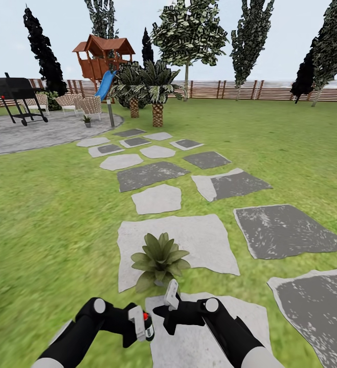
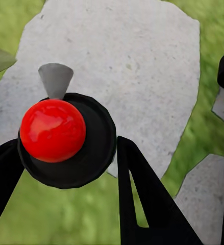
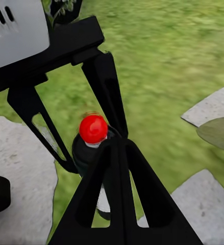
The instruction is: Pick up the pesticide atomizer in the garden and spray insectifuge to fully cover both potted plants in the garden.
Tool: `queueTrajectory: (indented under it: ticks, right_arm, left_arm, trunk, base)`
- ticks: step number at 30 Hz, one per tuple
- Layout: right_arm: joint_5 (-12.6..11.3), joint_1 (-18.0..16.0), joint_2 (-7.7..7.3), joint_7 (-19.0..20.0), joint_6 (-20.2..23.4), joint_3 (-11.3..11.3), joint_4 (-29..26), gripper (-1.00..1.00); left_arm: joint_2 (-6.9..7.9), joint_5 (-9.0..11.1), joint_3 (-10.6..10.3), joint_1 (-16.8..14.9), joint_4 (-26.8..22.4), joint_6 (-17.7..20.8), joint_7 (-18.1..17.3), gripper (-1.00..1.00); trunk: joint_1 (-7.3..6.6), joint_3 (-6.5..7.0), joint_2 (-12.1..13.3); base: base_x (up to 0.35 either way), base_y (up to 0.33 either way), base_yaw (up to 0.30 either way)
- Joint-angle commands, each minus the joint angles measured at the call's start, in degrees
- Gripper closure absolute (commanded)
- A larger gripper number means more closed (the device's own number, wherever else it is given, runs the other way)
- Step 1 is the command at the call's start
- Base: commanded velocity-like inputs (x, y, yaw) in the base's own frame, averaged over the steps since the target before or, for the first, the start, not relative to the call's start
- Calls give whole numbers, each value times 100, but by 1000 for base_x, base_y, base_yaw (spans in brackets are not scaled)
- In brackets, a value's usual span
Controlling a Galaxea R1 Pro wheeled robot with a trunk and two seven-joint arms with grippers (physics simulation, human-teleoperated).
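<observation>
Jaws of the left gripper [image 1: 140,323] are clamped on the pesticide atomizer [image 1: 148,327]. In the left wrist view a black finger [image 2: 142,204] stands on each side of its round dark body, red knob uppermost and grey nozzle projecting forward. Jaws of the right gripper [image 1: 169,306] appear closed tip to tip with nothing between them. This gripper sits just beside the left one, and its wrist view looks at the bottle [image 3: 94,130] from close range.

Scene components, by size:

1. Lawn [image 1: 45,214]: green grass across the garden, bounded at the far side by a brown slatted fence [image 1: 229,89] with tall trees [image 1: 188,33] along it.
2. Round grey paved patch [image 1: 30,134], far left.
3. Stepping stones: pale and dark grey slabs running from the robot toward the patch. One large pale slab [image 1: 204,240] lies directly ahead of the arms.
4. Wooden playhouse [image 1: 103,53] with a blue slide [image 1: 105,84], beside the fence.
5. Two palms [image 1: 157,89] with scaly trunks, near the slide.
6. Black grill [image 1: 19,92] on the paved patch, with wicker chairs [image 1: 89,105] near it.
7. Grey lamp post [image 1: 110,112] at the patch's edge.
8. Near potted plant [image 1: 159,258]: a green rosette at the near edge of the large pale slab, just ahead of both grippers.
9. Far potted plant [image 1: 87,120]: on the paved patch, near the chairs and well apart from the robot.
</observation>
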Motion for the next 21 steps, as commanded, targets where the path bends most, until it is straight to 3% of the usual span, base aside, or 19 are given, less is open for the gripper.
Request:
queueTrajectory:
  ticks: [1, 21]
  right_arm:
    - [62, -3, 1, 3, -57, -5, 0, 100]
    - [66, -3, -6, -1, -57, -3, 8, 100]
  left_arm:
    - [-10, -15, -12, -3, -9, 9, -13, 100]
    - [-51, 45, -4, -80, -9, 0, -23, 100]
  trunk:
    - [-1, -5, -2]
    - [-1, -5, -2]
  base:
    - [0, 0, 0]
    - [0, 0, 0]
